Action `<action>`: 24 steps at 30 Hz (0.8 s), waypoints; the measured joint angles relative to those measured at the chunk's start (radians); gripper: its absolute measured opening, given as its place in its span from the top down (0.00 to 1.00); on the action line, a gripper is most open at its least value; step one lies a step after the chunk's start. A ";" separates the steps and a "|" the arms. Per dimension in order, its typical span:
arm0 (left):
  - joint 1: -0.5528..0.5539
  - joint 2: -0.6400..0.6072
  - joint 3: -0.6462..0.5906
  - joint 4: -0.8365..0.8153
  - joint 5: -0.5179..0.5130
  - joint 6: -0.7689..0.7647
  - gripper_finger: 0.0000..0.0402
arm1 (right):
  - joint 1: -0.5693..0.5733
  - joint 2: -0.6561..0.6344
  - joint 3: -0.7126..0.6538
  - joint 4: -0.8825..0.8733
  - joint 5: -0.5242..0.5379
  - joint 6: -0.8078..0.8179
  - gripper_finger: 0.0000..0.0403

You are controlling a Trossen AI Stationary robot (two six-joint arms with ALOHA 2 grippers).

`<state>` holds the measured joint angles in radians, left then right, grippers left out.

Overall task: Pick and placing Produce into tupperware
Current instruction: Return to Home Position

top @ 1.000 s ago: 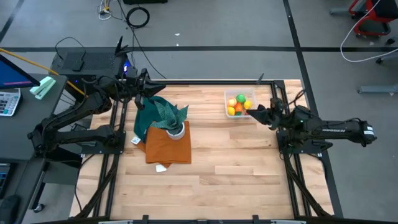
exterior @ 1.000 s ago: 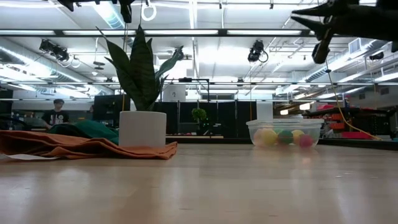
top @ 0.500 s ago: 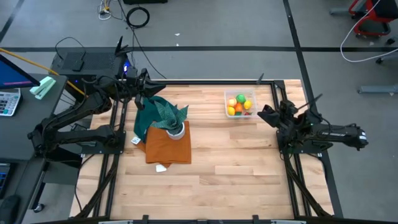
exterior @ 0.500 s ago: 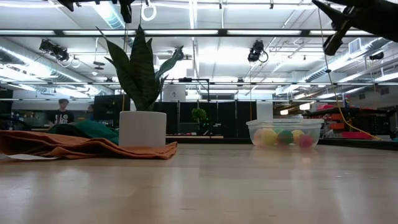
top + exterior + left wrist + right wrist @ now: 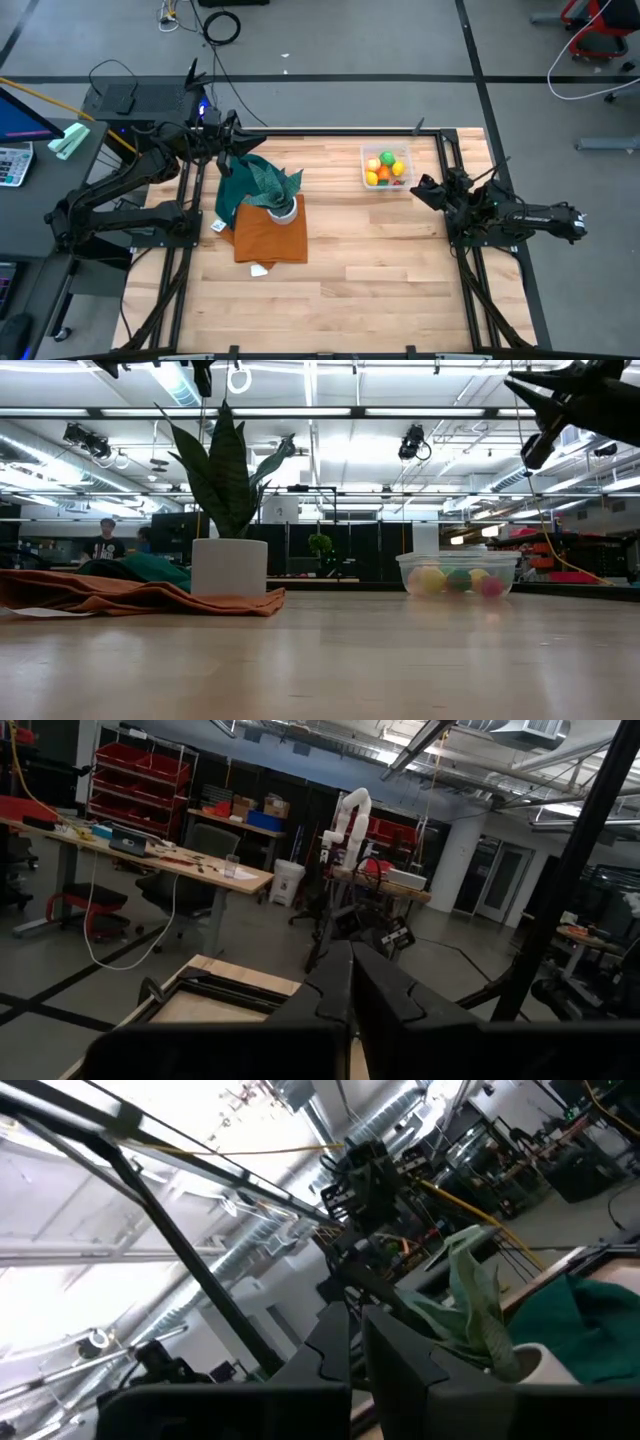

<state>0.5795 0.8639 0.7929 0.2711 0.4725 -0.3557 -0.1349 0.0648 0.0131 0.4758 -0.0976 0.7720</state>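
Your clear plastic rectangular tupperware with rounded corners [image 5: 364, 168] sits by the back right corner of the light wooden table [image 5: 380, 285], back being the edge farthest from the low camera. Inside it lie the small toy produce balls [image 5: 383, 172]. A green one is toward the back, two yellow ones are along the left wall, an orange one is in the middle and a red one is at the right. From table height you see yellow, green and reddish shapes through the front wall, all below the rim.

Your right gripper [image 5: 415, 187] hangs by the right edge of the table. From overhead its tip lies just off the tupperware's front right corner, but the low view shows it high above the rim, touching nothing. You cannot tell from these views whether that claw is apart or together.

Your left gripper [image 5: 240, 150] waits above the back left part of the table, over a crumpled dark green cloth [image 5: 232, 190]. Its wrist view shows the claw pressed together, closed on itself.

Just beside that green cloth stands a white pot holding a spiky green plant [image 5: 284, 210], at the back hem of a rust-orange cloth [image 5: 270, 240] that spreads toward the front edge. A small white scrap [image 5: 258, 268] lies just off the orange cloth's front hem. Far back in the room, the low view catches a person in a dark top [image 5: 106, 543].
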 joint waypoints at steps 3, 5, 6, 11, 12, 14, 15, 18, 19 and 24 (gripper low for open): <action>0.000 0.000 0.000 -0.014 0.000 0.001 0.95 | 0.000 -0.001 0.000 -0.010 -0.003 -0.027 1.00; 0.000 0.000 0.000 -0.031 0.000 0.001 0.95 | 0.000 -0.001 0.000 -0.037 -0.003 -0.052 1.00; 0.000 0.000 0.000 -0.038 0.000 0.001 0.94 | 0.000 -0.001 0.000 -0.054 -0.004 -0.069 1.00; 0.000 0.000 0.000 -0.076 0.000 0.002 0.95 | 0.000 -0.001 0.000 -0.104 -0.051 -0.210 1.00; 0.000 0.000 0.000 -0.077 0.000 0.002 0.96 | 0.000 0.000 0.000 -0.115 -0.051 -0.220 1.00; 0.000 0.000 0.000 -0.076 0.000 0.002 0.97 | 0.000 0.000 0.000 -0.144 -0.047 -0.221 1.00; 0.000 0.000 0.000 -0.076 0.000 0.002 0.97 | 0.000 0.000 0.000 -0.157 -0.047 -0.222 1.00; 0.000 0.000 0.000 -0.076 0.000 0.002 0.97 | 0.000 0.000 0.000 -0.190 -0.047 -0.224 1.00; 0.000 0.000 0.000 -0.076 0.000 0.002 0.96 | 0.000 0.000 0.000 -0.200 -0.048 -0.224 1.00; 0.000 0.000 0.000 -0.076 0.000 0.002 0.94 | 0.000 0.002 0.000 -0.253 -0.108 -0.376 1.00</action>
<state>0.5797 0.8639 0.7933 0.1947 0.4725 -0.3538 -0.1352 0.0666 0.0132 0.2226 -0.2060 0.3955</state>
